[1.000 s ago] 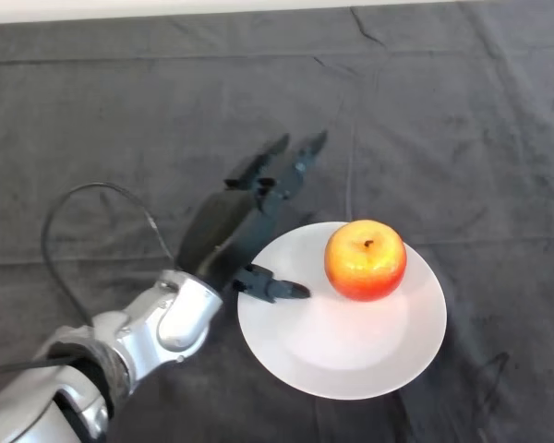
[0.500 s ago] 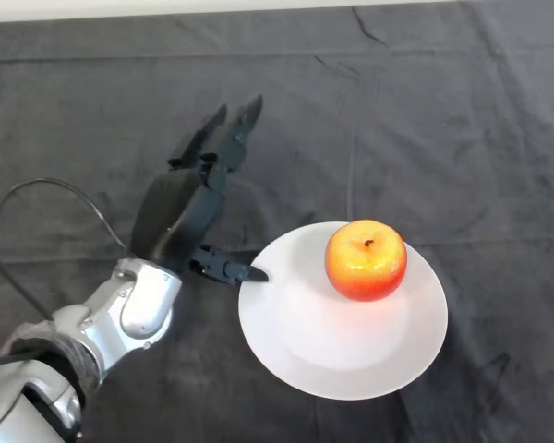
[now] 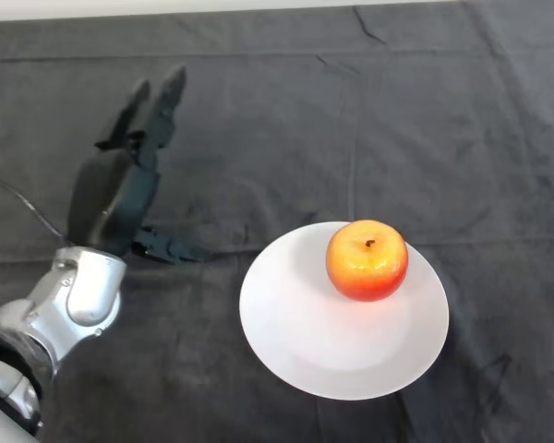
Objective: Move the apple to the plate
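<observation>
Apple on the plate, hand empty.
The apple (image 3: 367, 259) sits upright on the white plate (image 3: 305, 341), toward its 1 o'clock edge. The left hand (image 3: 115, 198) is at 9 o'clock, apart from the plate, fingers straight, holding nothing.

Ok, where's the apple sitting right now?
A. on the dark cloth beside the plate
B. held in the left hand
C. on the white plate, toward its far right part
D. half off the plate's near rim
C: the apple rests on the white plate, while the left hand is off to the left with fingers straight, holding nothing.
</observation>
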Motion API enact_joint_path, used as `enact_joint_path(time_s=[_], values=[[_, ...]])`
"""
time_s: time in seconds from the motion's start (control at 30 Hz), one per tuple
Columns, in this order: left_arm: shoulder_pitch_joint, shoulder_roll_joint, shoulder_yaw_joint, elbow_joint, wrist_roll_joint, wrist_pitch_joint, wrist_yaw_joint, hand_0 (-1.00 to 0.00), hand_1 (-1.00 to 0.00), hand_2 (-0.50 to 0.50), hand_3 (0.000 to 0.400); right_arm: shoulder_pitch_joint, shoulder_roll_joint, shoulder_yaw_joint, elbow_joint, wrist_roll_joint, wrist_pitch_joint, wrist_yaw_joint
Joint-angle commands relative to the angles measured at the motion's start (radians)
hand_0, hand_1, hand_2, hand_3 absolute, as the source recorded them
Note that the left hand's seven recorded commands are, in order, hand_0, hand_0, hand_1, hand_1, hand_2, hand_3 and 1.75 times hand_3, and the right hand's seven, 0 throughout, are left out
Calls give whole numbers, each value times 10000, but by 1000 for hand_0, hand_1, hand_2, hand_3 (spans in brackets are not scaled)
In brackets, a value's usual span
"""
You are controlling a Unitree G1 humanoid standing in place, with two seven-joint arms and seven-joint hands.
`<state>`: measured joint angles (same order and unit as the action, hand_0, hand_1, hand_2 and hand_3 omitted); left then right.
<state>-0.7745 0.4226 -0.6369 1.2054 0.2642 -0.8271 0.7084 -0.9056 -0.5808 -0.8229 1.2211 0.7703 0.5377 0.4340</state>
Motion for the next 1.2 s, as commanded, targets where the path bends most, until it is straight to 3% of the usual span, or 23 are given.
enact_joint_path(time_s=[0.03,0.27,0.57,1.2], values=[[275,629,436,448,-89,-213,35,0,0,0,0,299,-228,-62,187,80,-64,47],[548,1003,1209,539,-585,-334,-206,0,0,0,0,300,-227,-62,185,78,-64,48],[1112,1516,2588,673,-1728,-436,-749,0,0,0,0,303,-223,-62,179,76,-66,47],[2064,1938,5909,761,-4625,459,-1925,0,0,0,0,315,-209,-59,150,73,-69,39]])
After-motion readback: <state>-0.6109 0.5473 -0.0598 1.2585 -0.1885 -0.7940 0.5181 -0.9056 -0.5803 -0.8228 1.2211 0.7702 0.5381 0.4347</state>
